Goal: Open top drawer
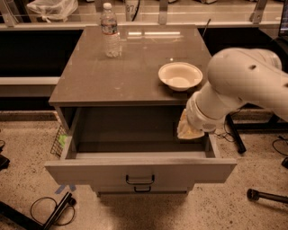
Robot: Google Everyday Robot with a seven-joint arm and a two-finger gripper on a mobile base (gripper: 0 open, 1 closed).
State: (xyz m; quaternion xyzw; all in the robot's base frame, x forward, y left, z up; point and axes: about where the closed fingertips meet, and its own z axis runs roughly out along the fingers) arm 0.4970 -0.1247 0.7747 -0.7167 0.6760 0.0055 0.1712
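Lowest in the frame is a speckled, stone-like floor (252, 215). One loop of black cable (45, 209) lies on it at lower left, and one black rod (266, 196) at lower right.

Above these, in the lower middle, is the top drawer (90, 173). It stands pulled well out of the cabinet, a wide, deep box of smooth pale grey with a flat front. One small black bar handle (140, 179) sits centred on that front. A second handle (142, 189) of the same kind shows just beneath, on a lower drawer that is mostly hidden.

At centre right, the gripper (189, 129) hangs inside the open drawer against its right wall. It is a pale yellowish piece, largely covered by the wrist, and I cannot tell whether it is open or closed. The one arm (243, 83) is thick, rounded and glossy white, and enters from the right edge.

Farther back, the cabinet top (126, 67) is a flat, grey-brown, slightly reflective slab. One round, shallow cream bowl (180, 75) stands near its right edge, and one clear plastic bottle (110, 30) stands upright at its far left. One crumpled plastic bag (51, 8) lies at upper left.
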